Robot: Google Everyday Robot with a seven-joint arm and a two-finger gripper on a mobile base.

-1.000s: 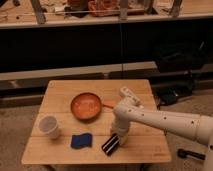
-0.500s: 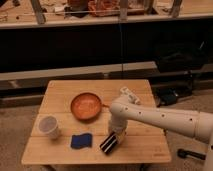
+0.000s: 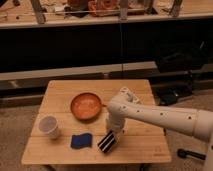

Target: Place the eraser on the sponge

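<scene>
- Your gripper (image 3: 112, 134) is low over the front of the slatted wooden table (image 3: 142, 146), at the end of the smooth white arm (image 3: 160, 116).
- It pinches the eraser (image 3: 106, 143) by its upper end: a black rectangular block with two pale stripes, held tilted.
- The eraser is just right of the sponge (image 3: 81, 140), not on it.
- The sponge is a flat dark-blue pad with wavy edges, lying on the wood.
- Behind it sits a round orange pan (image 3: 86, 106); to the left stands a translucent white cup (image 3: 49, 126).

Robotics laboratory workspace.
Long cluttered workbench (image 3: 60, 21) behind wooden table (image 3: 142, 146); robot-arm gripper (image 3: 111, 135) low over the table's front, clasping eraser (image 3: 106, 143).
</scene>
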